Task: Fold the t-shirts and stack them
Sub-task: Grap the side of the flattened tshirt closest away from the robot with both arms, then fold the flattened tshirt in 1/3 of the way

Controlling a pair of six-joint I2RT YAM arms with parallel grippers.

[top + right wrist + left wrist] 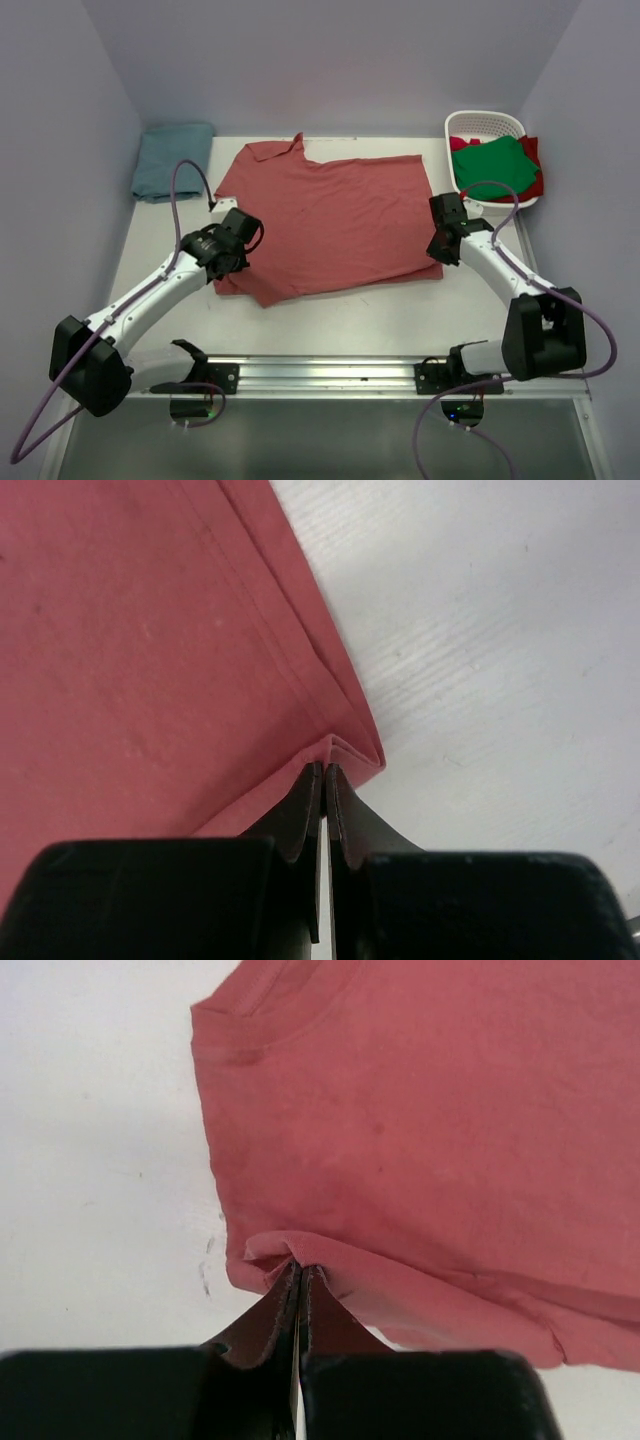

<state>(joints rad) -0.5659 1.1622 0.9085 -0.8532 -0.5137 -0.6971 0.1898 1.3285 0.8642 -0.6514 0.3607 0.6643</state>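
The brick-red shirt [330,215] lies spread on the surface [350,320], its near-left edge clamped in the left end effector [300,1272] and its near-right corner in the right end effector [326,770], a teal shirt [172,160] folded at far left, a green shirt [492,165] spilling from the basket [485,122] at far right.

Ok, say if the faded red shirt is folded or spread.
Red shirt: mostly spread; near edge doubled, pinched by left gripper and right gripper.
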